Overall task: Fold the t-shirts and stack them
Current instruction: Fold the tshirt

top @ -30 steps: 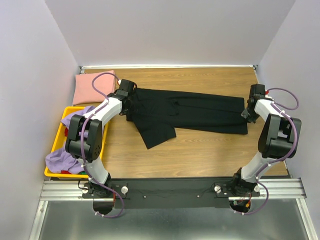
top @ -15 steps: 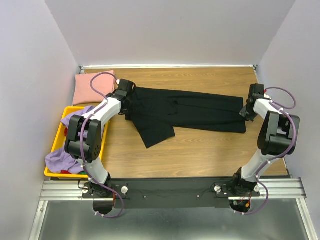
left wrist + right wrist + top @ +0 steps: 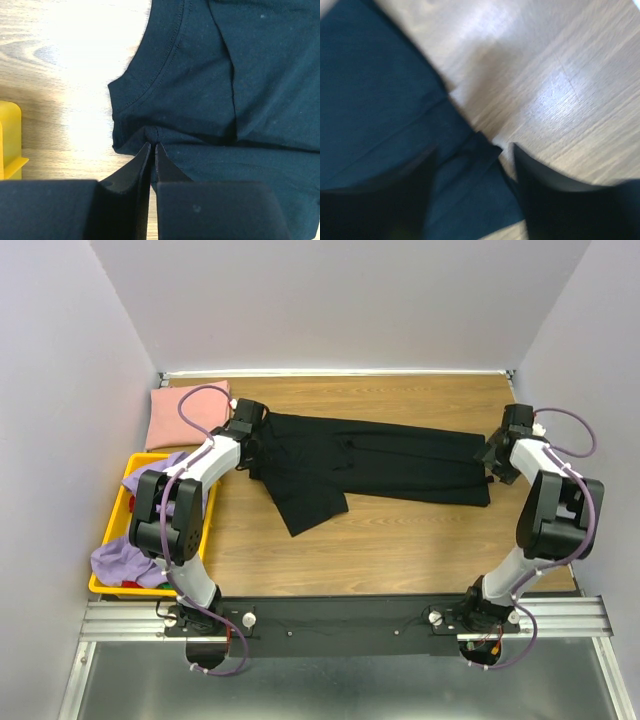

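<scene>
The black t-shirt lies as a long folded band across the table, one sleeve flap pointing toward the near edge. My left gripper sits at its collar end. In the left wrist view its jaws are shut, with a small pucker of black cloth pinched at the tips. My right gripper is at the hem end. Its jaws are spread wide, and the shirt's corner lies loose between them on the wood. A folded pink t-shirt rests at the back left. A lavender t-shirt hangs out of the crate.
A yellow crate stands at the table's left edge beside the left arm, and its corner shows in the left wrist view. Walls close in the left, back and right sides. Bare wood lies between the black shirt and the arm bases.
My right gripper has opened and let go of the hem, and that end of the shirt has settled slightly leftward. The left jaws have stayed shut.
</scene>
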Tool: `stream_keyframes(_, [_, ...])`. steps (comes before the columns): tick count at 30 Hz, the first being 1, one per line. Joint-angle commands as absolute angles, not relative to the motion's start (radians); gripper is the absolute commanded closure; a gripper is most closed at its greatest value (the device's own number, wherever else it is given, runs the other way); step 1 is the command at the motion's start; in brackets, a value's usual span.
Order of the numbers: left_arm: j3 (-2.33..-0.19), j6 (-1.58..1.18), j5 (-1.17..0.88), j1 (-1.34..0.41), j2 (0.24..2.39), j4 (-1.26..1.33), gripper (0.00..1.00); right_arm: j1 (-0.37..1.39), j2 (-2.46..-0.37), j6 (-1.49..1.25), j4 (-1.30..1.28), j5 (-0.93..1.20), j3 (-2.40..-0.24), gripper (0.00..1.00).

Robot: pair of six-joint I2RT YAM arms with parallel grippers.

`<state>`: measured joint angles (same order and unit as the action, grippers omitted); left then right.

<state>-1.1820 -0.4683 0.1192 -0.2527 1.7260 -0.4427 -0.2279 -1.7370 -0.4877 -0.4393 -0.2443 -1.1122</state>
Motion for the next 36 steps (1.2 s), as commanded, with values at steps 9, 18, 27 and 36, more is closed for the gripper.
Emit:
stream_keyframes(9, [-1.259, -0.459, 0.129, -0.247, 1.715, -0.453, 0.94, 0.053, -1.485, -0.374, -0.422, -0.020, -1.063, 0.09])
stream_keyframes(18, [-1.353, -0.434, 0.143, -0.247, 1.798, -0.472, 0.94, 0.319, -1.446, -0.376, -0.269, 0.194, -0.965, 0.16])
stream_keyframes(27, [-1.477, -0.430, 0.170, -0.247, 1.930, -0.486, 0.94, 0.497, -1.545, -0.425, -0.082, 0.284, -0.890, 0.22])
stream_keyframes(36, [-1.525, -0.425, 0.196, -0.245, 1.956, -0.476, 0.57, 0.606, -1.684, -0.500, 0.104, 0.278, -0.883, 0.24])
